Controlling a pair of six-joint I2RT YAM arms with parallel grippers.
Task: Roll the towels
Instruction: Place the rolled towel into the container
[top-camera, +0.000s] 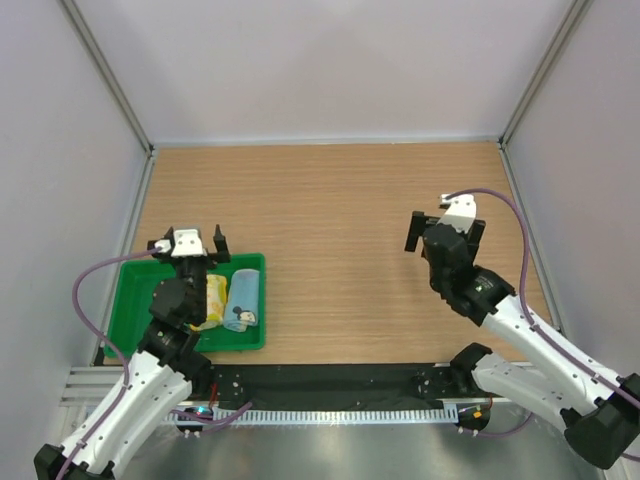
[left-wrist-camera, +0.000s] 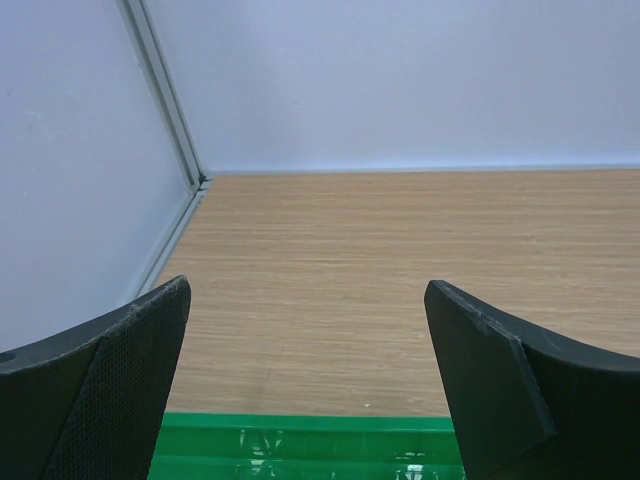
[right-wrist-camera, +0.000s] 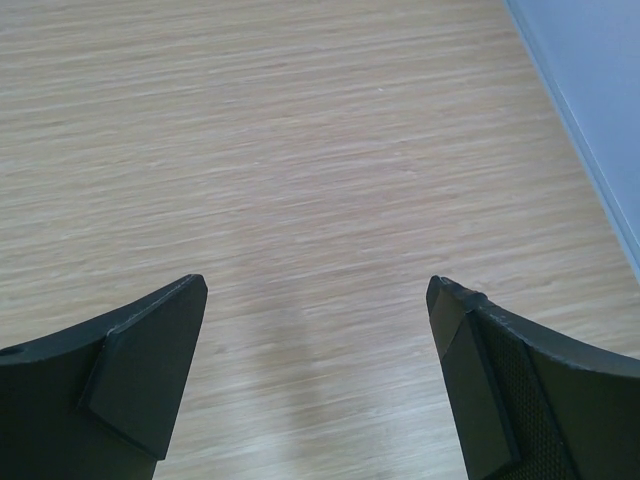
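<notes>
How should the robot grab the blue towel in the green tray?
Probably from straight above with the left gripper, pinching the blue towel across its narrow width near the far end. It lies lengthwise in the green tray, with the yellow towel close beside it.

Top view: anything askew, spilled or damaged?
Nothing stands out. The yellow towel and the blue towel lie side by side inside the green tray; no spill or damage visible.

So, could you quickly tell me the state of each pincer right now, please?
Left pincer: open, holding nothing.
Right pincer: open, holding nothing.
</notes>
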